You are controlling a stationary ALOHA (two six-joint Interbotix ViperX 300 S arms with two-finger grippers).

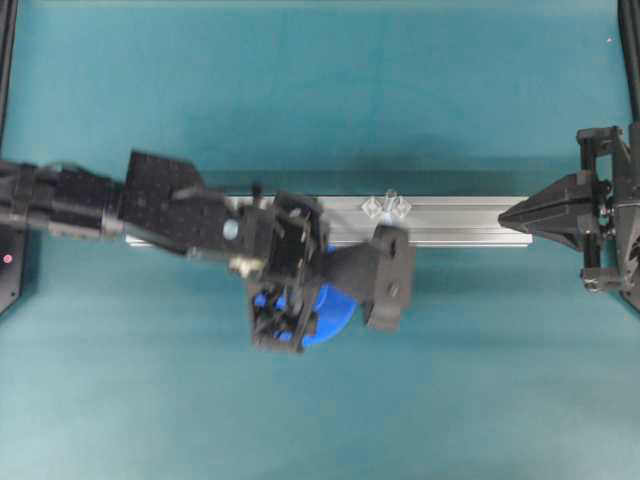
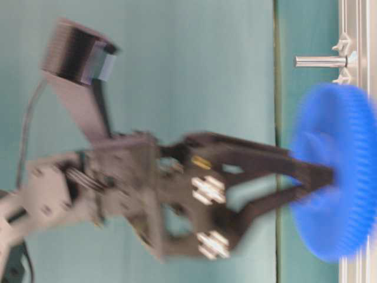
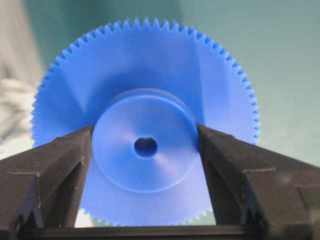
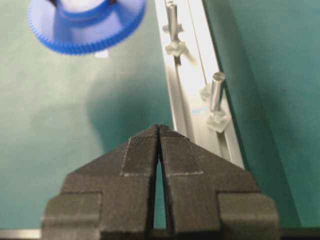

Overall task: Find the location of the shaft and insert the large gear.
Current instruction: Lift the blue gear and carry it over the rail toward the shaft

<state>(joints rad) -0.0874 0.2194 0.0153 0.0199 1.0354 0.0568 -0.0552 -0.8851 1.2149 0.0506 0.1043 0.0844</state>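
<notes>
Gear (image 3: 145,150) hub in left pincer (image 3: 145,165)

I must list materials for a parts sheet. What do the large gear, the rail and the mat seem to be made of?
Large gear: likely plastic, uniform bright blue, soft satin sheen.
Rail: probably aluminium, silvery, brushed, with a long slot.
Mat: teal, matte, slightly mottled; fabric or rubber, I cannot tell.
</notes>
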